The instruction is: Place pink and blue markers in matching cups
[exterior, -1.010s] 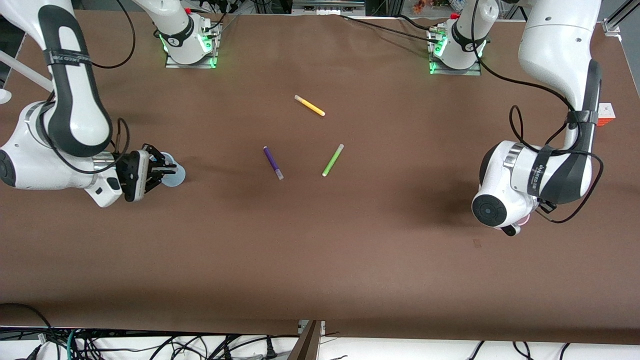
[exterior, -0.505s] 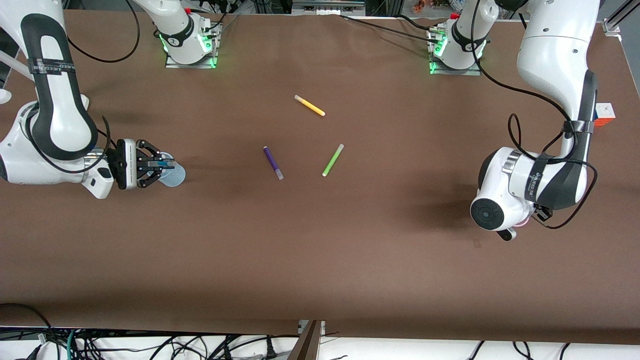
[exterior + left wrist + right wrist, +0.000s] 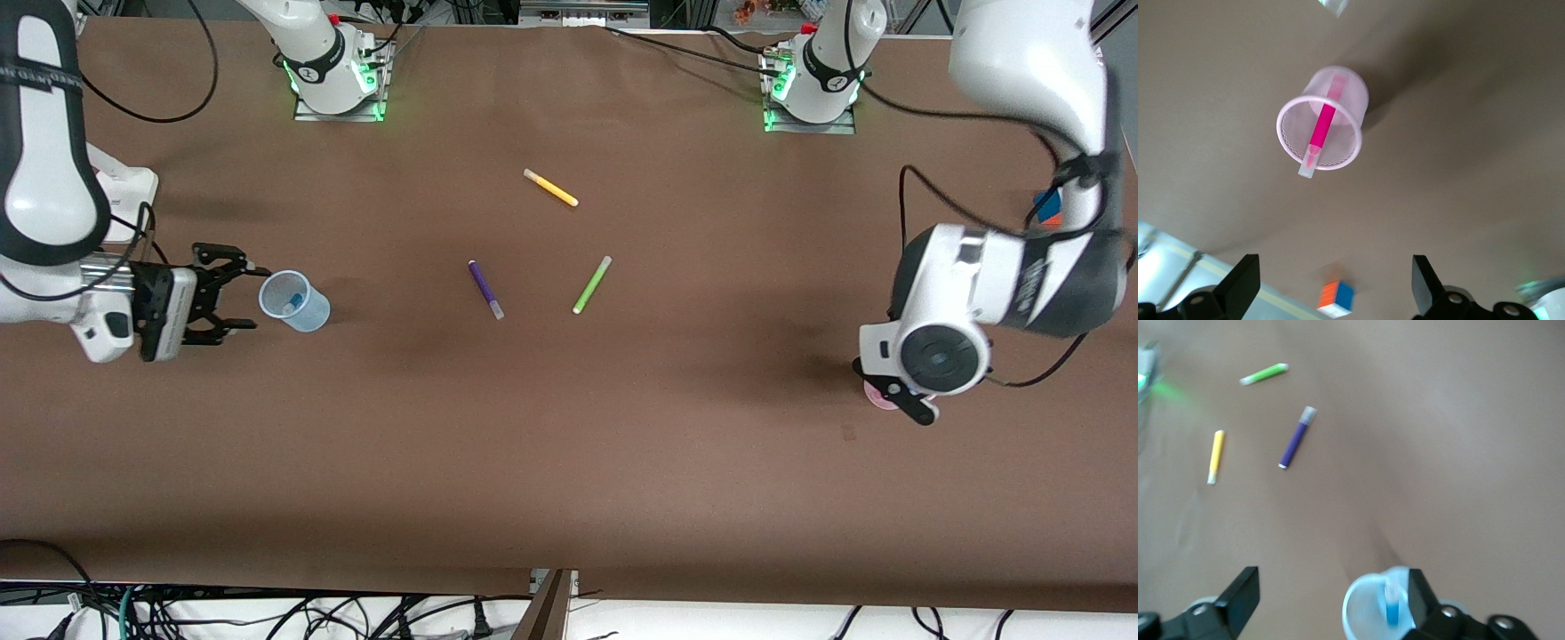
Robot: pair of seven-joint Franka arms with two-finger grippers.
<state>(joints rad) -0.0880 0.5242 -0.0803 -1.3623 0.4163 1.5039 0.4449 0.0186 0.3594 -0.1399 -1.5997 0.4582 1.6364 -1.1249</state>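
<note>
The pale blue cup stands upright toward the right arm's end of the table, with the blue marker in it. My right gripper is open and empty beside the cup, clear of it. In the right wrist view the cup and marker sit by one finger of that gripper. The pale pink cup holds the pink marker, cap end over the rim. My left gripper is open and empty above it. In the front view only a rim of the pink cup shows under the left wrist.
A yellow marker, a purple marker and a lime-green marker lie mid-table. A colour-faced cube sits near the table edge at the left arm's end, partly hidden by the arm in the front view.
My right gripper opened and drew back from the blue cup, leaving the blue marker in it. My left wrist shifted toward its end of the table, uncovering the pink cup's rim.
</note>
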